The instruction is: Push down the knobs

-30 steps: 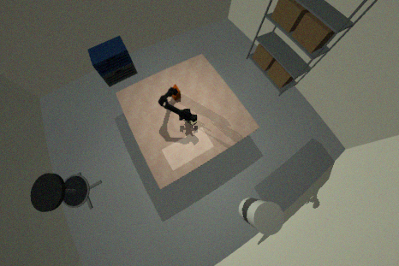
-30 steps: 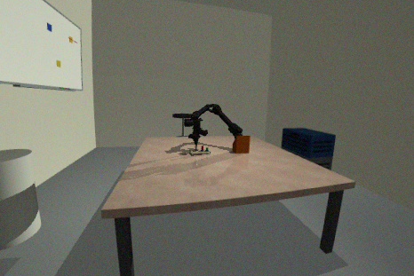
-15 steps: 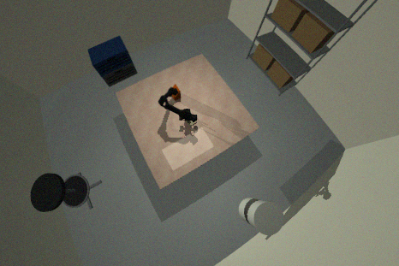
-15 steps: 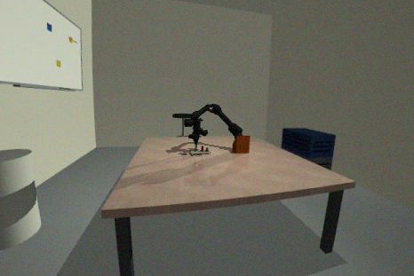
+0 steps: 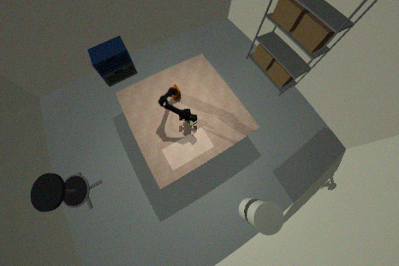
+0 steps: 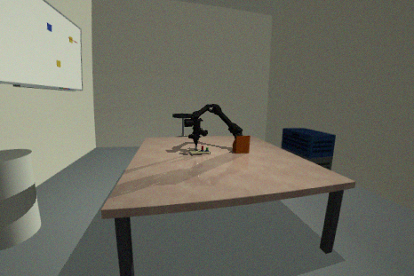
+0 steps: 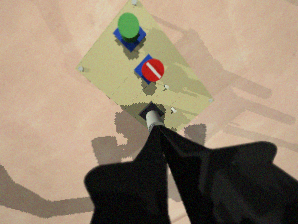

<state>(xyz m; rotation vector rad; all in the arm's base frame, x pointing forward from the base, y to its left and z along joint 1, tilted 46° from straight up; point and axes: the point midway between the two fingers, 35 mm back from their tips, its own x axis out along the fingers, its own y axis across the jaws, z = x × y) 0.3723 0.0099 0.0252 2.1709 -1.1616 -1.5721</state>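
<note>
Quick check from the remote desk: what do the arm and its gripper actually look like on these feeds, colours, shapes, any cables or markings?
The arm is matte black throughout, slim links with chunkier joints, rising from an orange box-shaped base. The gripper is black too: in the wrist view a broad dark body tapers into two pointed fingers closed into a single tip. No cables, labels or markings can be made out at this resolution.

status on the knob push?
Gripper shut, empty, tips on grey knob at board's near edge. Red knob, green knob untouched. Nothing blocking.
</note>
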